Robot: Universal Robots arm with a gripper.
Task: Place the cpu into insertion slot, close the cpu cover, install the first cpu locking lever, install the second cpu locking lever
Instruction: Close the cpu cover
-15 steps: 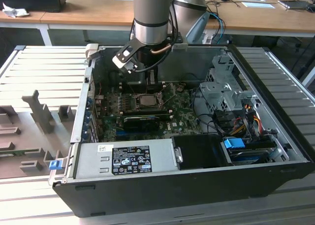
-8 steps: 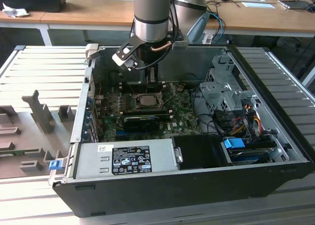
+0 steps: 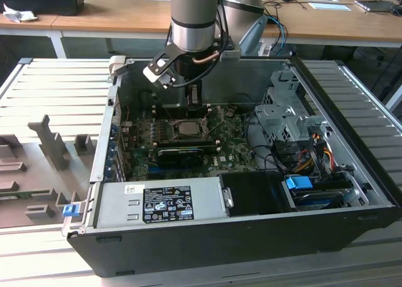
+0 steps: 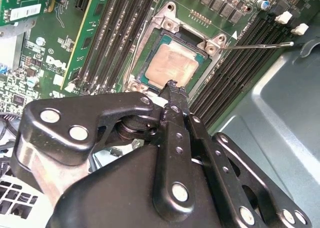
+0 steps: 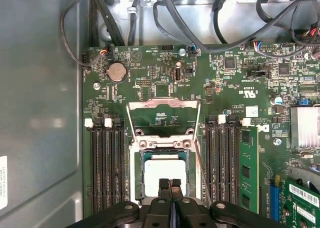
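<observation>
Inside the open computer case (image 3: 251,246), near the motherboard's (image 5: 165,83) middle, the tool (image 5: 170,184) hangs clenched, gripping nothing, above the insertion slot (image 5: 134,173). The cpu cover (image 5: 162,104) stands swung open, and the cpu (image 5: 162,174) lies seated in the slot.

Small square metal chip (image 5: 162,168): silver-grey top. Big flat circuit board (image 5: 165,83): green, tiny speckles. Jointed metal gripper (image 5: 170,183): black.

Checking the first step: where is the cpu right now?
In the first wrist view, the cpu sits in the insertion slot on the green motherboard, between the two banks of black memory slots, with the shut gripper at its edge.
</observation>
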